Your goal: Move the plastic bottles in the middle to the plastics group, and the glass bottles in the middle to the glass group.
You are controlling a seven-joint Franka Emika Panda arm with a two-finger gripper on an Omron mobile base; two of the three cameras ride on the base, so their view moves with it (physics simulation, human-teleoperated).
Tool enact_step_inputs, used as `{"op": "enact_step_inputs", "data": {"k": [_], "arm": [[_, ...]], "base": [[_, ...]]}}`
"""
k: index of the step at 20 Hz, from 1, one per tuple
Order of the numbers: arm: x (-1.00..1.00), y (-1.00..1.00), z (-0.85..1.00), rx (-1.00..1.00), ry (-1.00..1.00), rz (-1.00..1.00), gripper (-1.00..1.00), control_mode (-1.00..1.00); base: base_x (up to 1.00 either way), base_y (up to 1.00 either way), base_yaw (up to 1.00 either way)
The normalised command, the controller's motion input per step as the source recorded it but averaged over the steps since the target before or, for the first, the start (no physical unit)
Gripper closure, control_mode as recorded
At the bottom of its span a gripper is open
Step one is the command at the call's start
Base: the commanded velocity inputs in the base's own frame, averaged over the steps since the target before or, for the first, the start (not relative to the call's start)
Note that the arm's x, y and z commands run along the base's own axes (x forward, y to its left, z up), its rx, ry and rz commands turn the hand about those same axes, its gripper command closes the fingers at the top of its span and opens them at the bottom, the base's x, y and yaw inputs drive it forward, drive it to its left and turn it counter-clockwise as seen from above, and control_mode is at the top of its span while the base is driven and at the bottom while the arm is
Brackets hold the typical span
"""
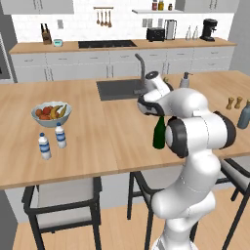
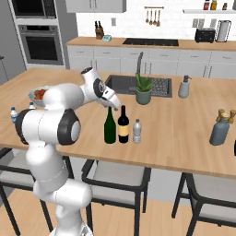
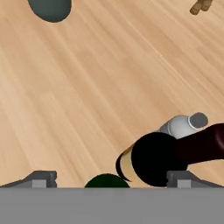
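The dark green wine bottle (image 2: pixel 109 126) stands upright near the front edge of the wooden tabletop (image 2: pixel 184 133), with the near-black tan-labelled wine bottle (image 2: pixel 123 125) just beside it and the small clear plastic bottle (image 2: pixel 137 131) next along, the three in a short row. From the left base view the green bottle (image 1: pixel 159 133) shows partly behind the arm. In the hand view the near-black bottle (image 3: pixel 162 157) and the clear bottle's cap (image 3: pixel 197 120) appear from above, with the top of the green bottle (image 3: pixel 106 181) at the lower edge.

The end effector (image 2: pixel 114 104) hangs just above the green bottle's neck; its fingers (image 3: pixel 41 178) stand wide apart and hold nothing.

Far to the left on the tabletop, the two blue-banded water bottles (image 1: pixel 52 140) stand side by side in front of a fruit bowl (image 1: pixel 51 114). At the right end stands the tall grey-blue bottle (image 2: pixel 220 130), with two small brown shakers (image 2: pixel 226 115) behind it. A potted plant (image 2: pixel 144 90) and what seems to be a grey soap dispenser (image 2: pixel 184 87) sit near the sink (image 1: pixel 119 89).
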Motion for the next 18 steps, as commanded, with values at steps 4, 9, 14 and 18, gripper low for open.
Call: {"op": "enact_step_inputs", "data": {"k": [4,9,14,18], "arm": [[0.0,0.0,-0.3,0.0,-0.14,0.0,-1.0,-1.0],[0.05,0.0,-0.26,0.0,-0.03,0.0,-1.0,-1.0],[0.03,0.08,-0.23,0.0,0.0,0.0,-1.0,-1.0],[0.0,0.24,-0.31,0.0,0.0,0.0,1.0,-1.0]], "base": [[0.0,0.0,0.0],[0.0,0.0,0.0],[0.0,0.0,0.0],[0.0,0.0,0.0]]}}
